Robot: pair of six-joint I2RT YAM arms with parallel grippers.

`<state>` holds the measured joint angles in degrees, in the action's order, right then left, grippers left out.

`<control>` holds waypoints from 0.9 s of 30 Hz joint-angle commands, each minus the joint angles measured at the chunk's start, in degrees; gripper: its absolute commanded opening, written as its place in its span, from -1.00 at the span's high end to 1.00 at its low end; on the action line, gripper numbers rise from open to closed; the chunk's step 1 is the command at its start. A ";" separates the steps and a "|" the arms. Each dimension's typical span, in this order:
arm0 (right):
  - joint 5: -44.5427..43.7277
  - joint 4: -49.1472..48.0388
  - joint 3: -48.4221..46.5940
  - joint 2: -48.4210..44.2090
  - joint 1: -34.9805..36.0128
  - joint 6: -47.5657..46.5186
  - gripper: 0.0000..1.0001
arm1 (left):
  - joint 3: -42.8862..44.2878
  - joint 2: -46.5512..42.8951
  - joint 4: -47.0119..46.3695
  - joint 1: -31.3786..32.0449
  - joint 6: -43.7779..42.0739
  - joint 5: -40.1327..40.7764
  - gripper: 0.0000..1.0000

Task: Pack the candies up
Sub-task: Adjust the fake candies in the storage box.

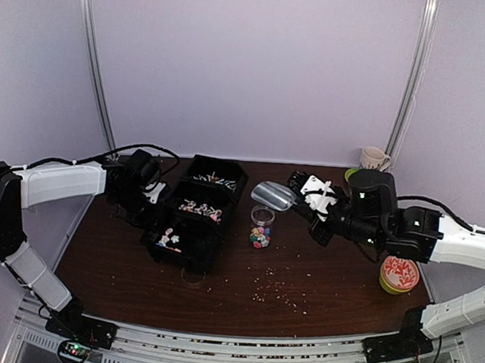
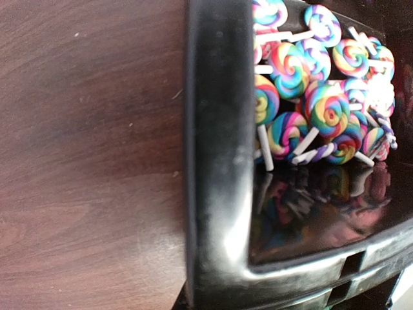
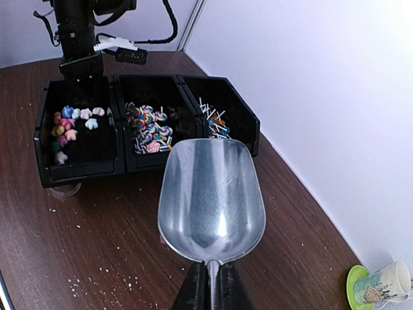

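Right tool [image 3: 208, 289], one scoop [image 3: 211, 194], three bins [image 3: 151, 161]

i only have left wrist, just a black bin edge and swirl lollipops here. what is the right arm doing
observer: the right gripper is shut on the handle of a metal scoop.
operator: anything in the scoop
observer: no, its bowl is empty in the right wrist view.
operator: is there a container to fill
observer: yes, a clear jar stands on the table to the right of the bins, with some candies in it.
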<state>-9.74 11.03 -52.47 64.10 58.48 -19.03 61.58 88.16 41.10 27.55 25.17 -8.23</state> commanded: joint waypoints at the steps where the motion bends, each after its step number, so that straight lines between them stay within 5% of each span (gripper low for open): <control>1: 2.01 -2.66 -1.09 -1.85 0.37 3.68 1.00 | 1.64 -5.39 -13.94 -1.23 0.07 -8.26 1.00; 9: 3.77 2.23 -7.26 -0.80 0.23 9.03 1.00 | -3.28 -5.94 -33.00 -1.59 9.58 -38.21 1.00; 19: 6.04 7.98 -14.14 2.18 0.32 10.06 1.00 | -8.47 -5.92 -37.92 -1.49 14.95 -41.99 1.00; 22: 6.44 8.54 -15.04 2.90 0.40 10.43 1.00 | -8.97 -6.50 -33.59 -0.85 13.19 -40.49 1.00; 24: 6.45 8.95 -15.56 3.38 0.41 10.67 1.00 | -4.59 -7.61 -19.90 0.83 5.45 -29.69 1.00; 27: 6.57 10.13 -16.61 4.66 0.49 10.89 1.00 | -2.40 -8.79 -14.94 1.81 0.94 -25.12 1.00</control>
<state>-3.95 19.18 -66.43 67.46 58.54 -9.34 53.01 85.36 25.80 27.88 35.92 -36.82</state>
